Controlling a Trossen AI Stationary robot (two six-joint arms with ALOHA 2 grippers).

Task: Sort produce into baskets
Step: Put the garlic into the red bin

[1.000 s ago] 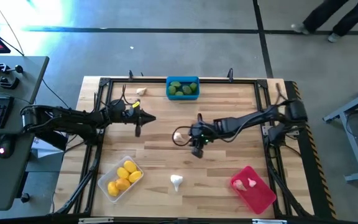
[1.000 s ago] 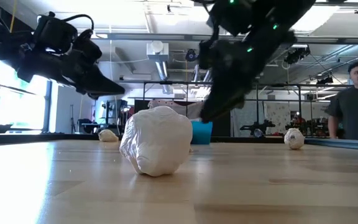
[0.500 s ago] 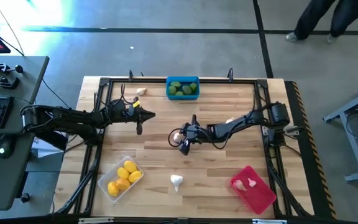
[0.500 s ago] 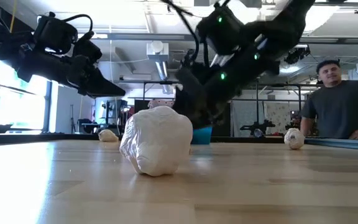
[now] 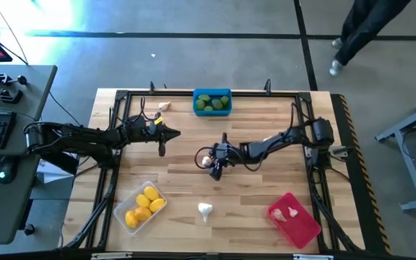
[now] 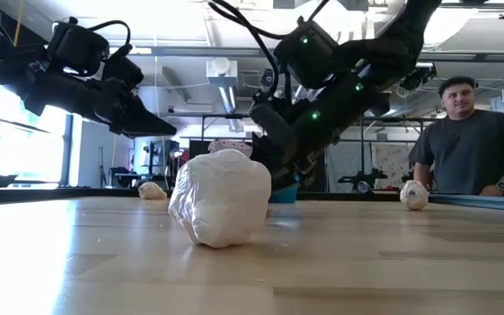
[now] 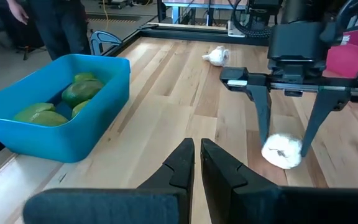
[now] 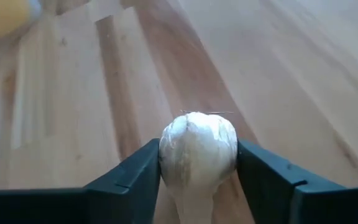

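Observation:
My right gripper (image 5: 210, 162) is down at mid-table, its fingers on either side of a whitish garlic bulb (image 8: 197, 152), which also shows in the left wrist view (image 7: 283, 151). My left gripper (image 5: 160, 141) is shut and empty, hovering left of centre (image 7: 196, 163). A blue basket (image 5: 212, 102) with dark green pieces stands at the far edge. A clear basket (image 5: 141, 206) with yellow lemons stands near left. A red basket (image 5: 295, 219) with two garlic pieces stands near right. Three more garlic bulbs lie loose on the table, one near (image 5: 205, 210), one far left (image 5: 164, 106) and one right of centre. My right gripper pinches the garlic bulb's two opposite sides (image 8: 166, 155) between its two fingers. The fingers (image 7: 263, 121) come from above, pointing down, with the arm reaching in from the table's right. The bulb sits with its underside on the table.
The near garlic bulb (image 6: 221, 197) looms large in the low view and hides the held one. A person (image 6: 471, 140) stands beyond the table's far edge. Black frame rails (image 5: 114, 144) run along the table's sides. Bare wood lies between the baskets.
My right gripper has moved toward the table's left edge and down onto the mid-table garlic bulb, its arm dropping low over the wood. The bulb has stayed in place. The person behind the table has walked closer in.

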